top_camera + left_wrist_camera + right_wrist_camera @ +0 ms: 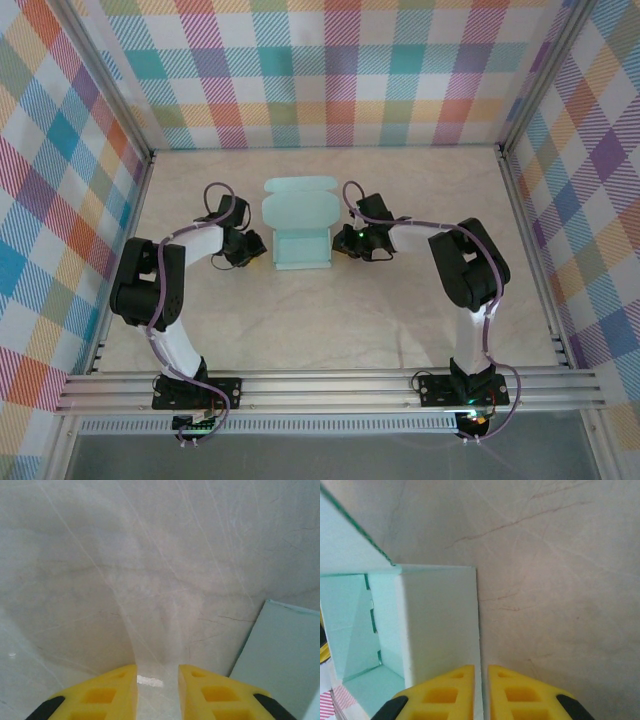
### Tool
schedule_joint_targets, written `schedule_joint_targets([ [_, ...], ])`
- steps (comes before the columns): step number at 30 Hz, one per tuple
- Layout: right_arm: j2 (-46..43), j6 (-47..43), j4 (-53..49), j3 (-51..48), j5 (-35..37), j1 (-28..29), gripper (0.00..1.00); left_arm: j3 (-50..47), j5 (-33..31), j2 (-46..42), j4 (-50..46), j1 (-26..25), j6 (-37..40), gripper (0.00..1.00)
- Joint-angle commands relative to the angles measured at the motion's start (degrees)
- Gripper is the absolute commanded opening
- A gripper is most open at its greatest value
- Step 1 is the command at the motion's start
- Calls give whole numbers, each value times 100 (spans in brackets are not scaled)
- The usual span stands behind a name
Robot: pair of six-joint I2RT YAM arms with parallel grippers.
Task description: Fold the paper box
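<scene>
Top external view puts the paper box (300,238) mid-table (330,320), its long axis running away from the arm bases and its lid flap open at the far end. It lies between the two hands. The left hand (243,246) is just beside its left wall, parted and empty. The right hand (352,241) is at its right wall, fingers nearly together; I cannot tell whether it pinches the card. The right arm looks nearer.

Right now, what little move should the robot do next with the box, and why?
Probably slide the left hand sideways to the nearest wall of the paper box. The right hand seems to pinch the opposite wall, while the left hand hangs open over the table beside the box, and the lid flap is not closed.
</scene>
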Motion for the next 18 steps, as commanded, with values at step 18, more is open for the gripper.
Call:
schedule_joint_targets([
  [18,-875,181,375,-906,-108,202,15,-682,656,-831,61,-662,-87,22],
])
